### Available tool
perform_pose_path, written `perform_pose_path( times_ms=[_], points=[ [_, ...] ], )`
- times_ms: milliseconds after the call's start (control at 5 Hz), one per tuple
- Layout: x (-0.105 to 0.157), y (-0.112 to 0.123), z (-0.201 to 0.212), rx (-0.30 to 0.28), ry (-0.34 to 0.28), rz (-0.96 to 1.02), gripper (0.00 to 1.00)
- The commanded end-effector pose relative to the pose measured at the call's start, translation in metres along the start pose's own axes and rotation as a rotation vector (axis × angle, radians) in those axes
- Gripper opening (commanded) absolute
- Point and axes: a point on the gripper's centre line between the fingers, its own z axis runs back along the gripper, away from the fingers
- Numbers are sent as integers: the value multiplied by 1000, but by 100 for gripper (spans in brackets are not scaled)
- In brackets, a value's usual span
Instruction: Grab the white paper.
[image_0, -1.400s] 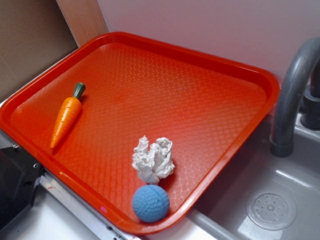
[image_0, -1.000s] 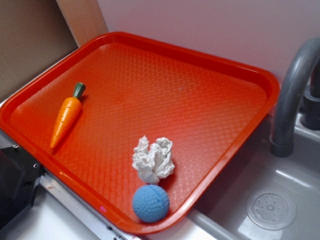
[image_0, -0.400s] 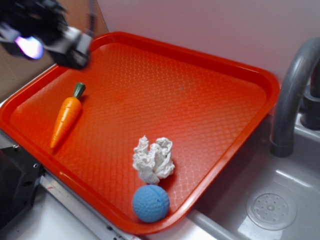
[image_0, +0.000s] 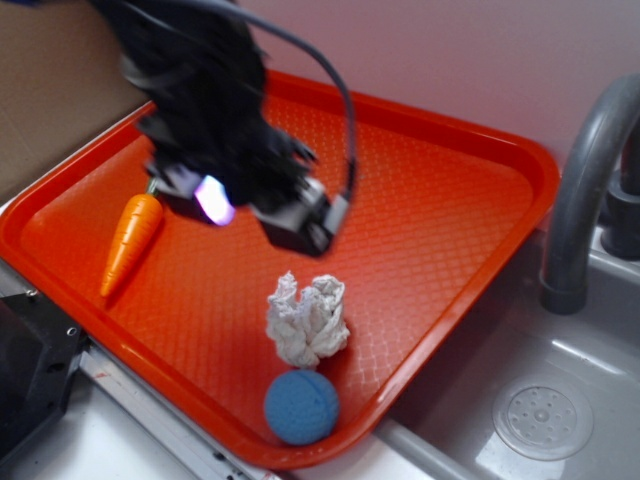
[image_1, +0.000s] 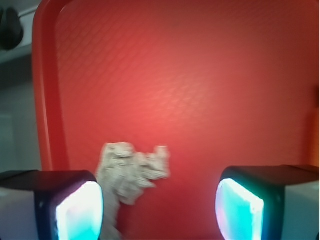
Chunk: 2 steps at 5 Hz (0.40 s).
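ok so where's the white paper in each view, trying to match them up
Exterior: the white paper lies low and centre on the orange tray, just above the blue ball and below the gripper.
Wrist: the white paper is low and left of centre, beside the left-hand fingertip, nearer to it than to the other.
Shared landmark: the tray's raised rim, which runs near the paper in both views.

The tray (image_0: 480, 180) looks like glossy orange-red plastic with a fine diamond-embossed texture. The white paper (image_0: 307, 320) is matt and roughly crumpled (lumpy all over), the blue ball (image_0: 301, 407) dimpled and dull, the carrot (image_0: 130, 240) smooth plastic.
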Motion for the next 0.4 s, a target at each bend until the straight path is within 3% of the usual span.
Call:
perform_pose_path(
  times_ms=[0, 200],
  points=[
    [-5, -24, -37, -41, 66, -60, 100],
    [-11, -24, -50, -36, 103, -71, 100]
  ],
)
